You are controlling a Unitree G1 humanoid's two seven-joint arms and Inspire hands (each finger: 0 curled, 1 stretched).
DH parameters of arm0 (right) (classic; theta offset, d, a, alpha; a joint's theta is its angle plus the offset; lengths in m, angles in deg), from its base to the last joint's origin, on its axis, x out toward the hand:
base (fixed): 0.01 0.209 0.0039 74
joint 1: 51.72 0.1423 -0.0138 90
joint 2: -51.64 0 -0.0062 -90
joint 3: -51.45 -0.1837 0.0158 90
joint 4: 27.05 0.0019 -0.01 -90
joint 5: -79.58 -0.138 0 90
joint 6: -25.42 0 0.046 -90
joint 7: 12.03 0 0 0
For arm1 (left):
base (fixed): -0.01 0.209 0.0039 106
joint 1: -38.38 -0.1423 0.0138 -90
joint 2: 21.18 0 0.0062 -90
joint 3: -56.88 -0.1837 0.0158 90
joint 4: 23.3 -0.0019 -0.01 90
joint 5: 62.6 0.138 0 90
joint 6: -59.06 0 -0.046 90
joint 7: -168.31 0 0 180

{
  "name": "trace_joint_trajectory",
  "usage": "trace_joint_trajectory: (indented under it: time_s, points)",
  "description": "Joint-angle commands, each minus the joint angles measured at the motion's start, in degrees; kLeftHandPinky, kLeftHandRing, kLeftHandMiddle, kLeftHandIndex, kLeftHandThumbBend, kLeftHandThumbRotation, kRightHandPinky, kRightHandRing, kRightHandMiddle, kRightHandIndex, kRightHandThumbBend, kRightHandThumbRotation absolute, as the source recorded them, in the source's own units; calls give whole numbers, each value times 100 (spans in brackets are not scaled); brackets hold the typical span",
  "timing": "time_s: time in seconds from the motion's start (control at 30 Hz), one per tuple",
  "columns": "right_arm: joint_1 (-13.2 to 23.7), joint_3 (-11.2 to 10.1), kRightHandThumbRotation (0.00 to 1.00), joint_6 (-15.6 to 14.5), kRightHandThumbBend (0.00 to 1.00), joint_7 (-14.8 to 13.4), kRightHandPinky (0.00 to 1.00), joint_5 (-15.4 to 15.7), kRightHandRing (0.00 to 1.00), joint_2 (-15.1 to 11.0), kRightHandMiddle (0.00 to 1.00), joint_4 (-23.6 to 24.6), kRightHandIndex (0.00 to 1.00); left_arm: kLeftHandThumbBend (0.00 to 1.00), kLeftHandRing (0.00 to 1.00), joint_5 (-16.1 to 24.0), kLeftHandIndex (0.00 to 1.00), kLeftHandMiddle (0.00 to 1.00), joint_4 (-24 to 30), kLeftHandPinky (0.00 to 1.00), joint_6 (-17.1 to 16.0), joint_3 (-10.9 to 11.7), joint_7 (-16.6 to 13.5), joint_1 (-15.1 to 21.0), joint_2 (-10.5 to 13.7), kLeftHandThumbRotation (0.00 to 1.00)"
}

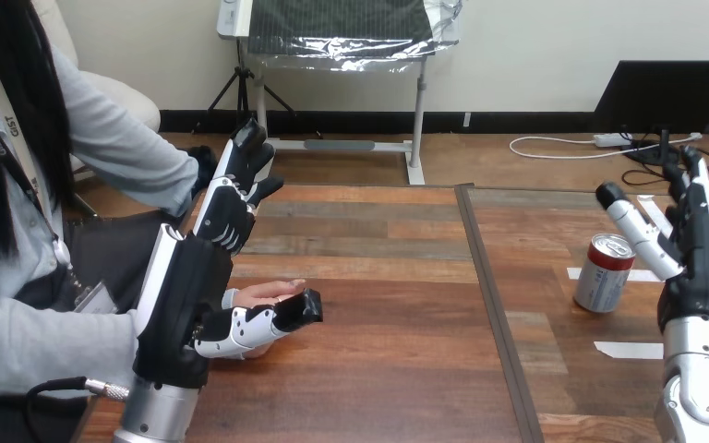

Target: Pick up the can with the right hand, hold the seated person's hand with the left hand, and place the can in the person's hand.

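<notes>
Head view puts the can (603, 273) upright on the right part of the surface (397, 305), near strips of white tape (628, 350). Your right robot hand (697, 254) stands just beside it on the far right. Its fingers are spread wide and pointing up, it holds nothing, and it looks clear of the can.

At the left, your left robot hand (185, 305) sits by the person's hand (268, 293), which rests on the surface. The thumb (258, 325) is stretched out in front of the person's hand while the fingers reach straight past it. That reads as an open hand, so the grasp of the can is likely the step to work on.

- Bring the right robot hand lower before you close it. It looks high against the can, and a grip near the rim could tip it.
- Aim for the middle of the can's side, with the thumb on one side and the fingers on the other.
- Close slowly, since a thin can may dent or slide on the smooth wood.
- Lift straight up before carrying it left across the seam in the surface.
- Leave the left side alone while you do this.
</notes>
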Motion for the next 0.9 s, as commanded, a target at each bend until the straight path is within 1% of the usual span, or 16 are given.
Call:
trace_joint_trajectory:
  time_s: [0.0, 0.43, 0.57, 0.63, 0.8, 0.87]
  points:
    - [517, 119, 53, -145, 100, -147, 100, 160, 98, -185, 94, -71, 99, 100, 96, -113, 98, 100, 228, 89, -44, 72, 21, 334, -15, 54]
    - [509, 217, 57, -596, 100, -301, 99, 377, 96, -218, 93, -196, 98, 100, 96, -258, 98, 100, 273, 89, -30, 50, 136, 304, -16, 53]
    - [508, 280, 57, -766, 100, -393, 98, 491, 95, -238, 92, -234, 98, 100, 96, -259, 97, 100, 232, 89, -88, 74, 152, 318, -18, 53]
    - [509, 286, 57, -834, 100, -390, 97, 508, 95, -240, 92, -248, 98, 100, 96, -264, 97, 99, 217, 89, -109, 83, 161, 322, -20, 54]
    - [500, 190, 55, -969, 100, -215, 96, 412, 95, -209, 92, -274, 98, 100, 96, -250, 97, 99, 213, 89, -142, 103, 180, 321, -19, 54]
    - [495, 199, 54, -1022, 100, -221, 96, 430, 95, -209, 92, -282, 98, 100, 96, -262, 97, 99, 219, 89, -139, 103, 198, 319, -17, 54]
